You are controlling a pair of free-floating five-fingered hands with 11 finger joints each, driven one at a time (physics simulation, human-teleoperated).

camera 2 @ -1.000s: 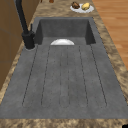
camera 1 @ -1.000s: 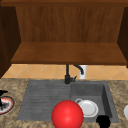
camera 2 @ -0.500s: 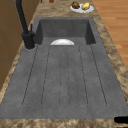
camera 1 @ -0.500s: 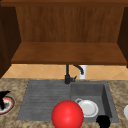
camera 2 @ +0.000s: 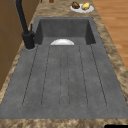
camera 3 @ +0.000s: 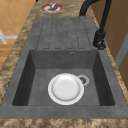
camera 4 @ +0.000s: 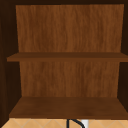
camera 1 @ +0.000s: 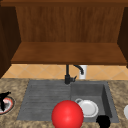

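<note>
Black at the far left, the left hand (camera 1: pixel 3 100) hangs over a red-rimmed plate (camera 1: pixel 8 107) on the speckled counter (camera 1: pixel 15 85); I cannot tell whether its fingers are spread or curled. A red ball (camera 1: pixel 67 115) sits front and centre. Right of it, a plain white plate (camera 3: pixel 65 88) lies flat in the sink basin (camera 3: pixel 63 60) beside the drain (camera 3: pixel 83 80), not yet lifted. The right hand (camera 1: pixel 103 121) hovers well away from the plate, and I cannot tell its fingers' state either

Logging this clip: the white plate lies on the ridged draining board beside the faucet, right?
Not quite. The white plate lies in the sink basin, next to the drain, not on the draining board. The right side view shows this plainly.
</note>
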